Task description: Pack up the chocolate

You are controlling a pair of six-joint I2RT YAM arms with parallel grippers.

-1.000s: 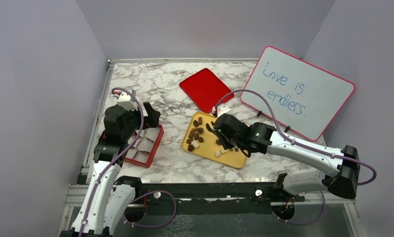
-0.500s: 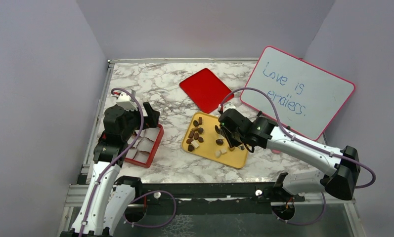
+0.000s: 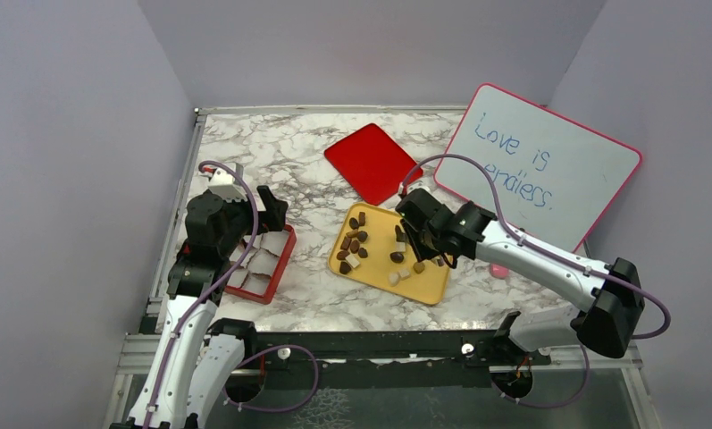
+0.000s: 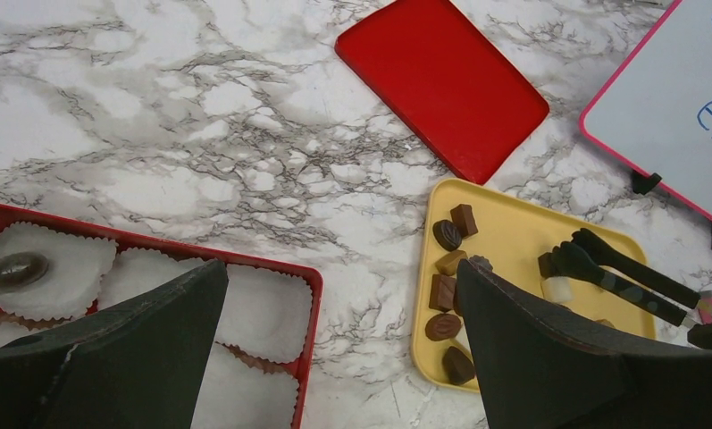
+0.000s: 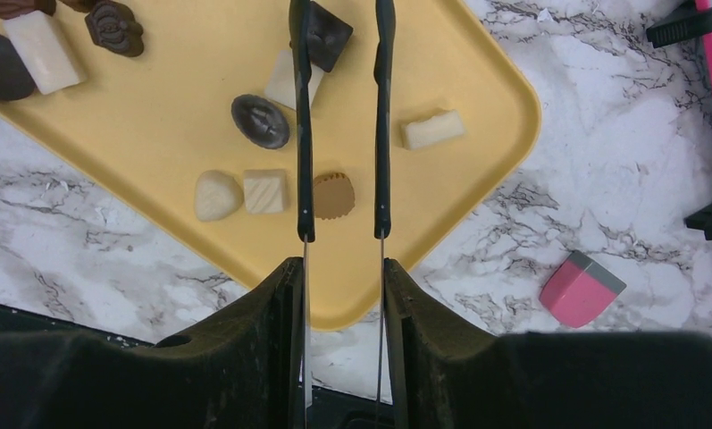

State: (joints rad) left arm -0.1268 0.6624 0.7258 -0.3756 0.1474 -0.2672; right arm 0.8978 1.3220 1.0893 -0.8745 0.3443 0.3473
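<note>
Chocolate lies scattered flat, pointing no common way, under the right tool, parted and empty; left tool released.

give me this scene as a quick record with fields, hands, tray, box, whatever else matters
left hand: open, above the red box, holding nothing
right hand: part open over the yellow tray, nothing between its fingers
yellow tray: loose chocolates, dark, tan and white
red box: white paper cups, one dark chocolate in a cup
red lid: flat on the table, beyond the tray
whiteboard: reads "Love is endless."
pink eraser: right of the tray
</note>
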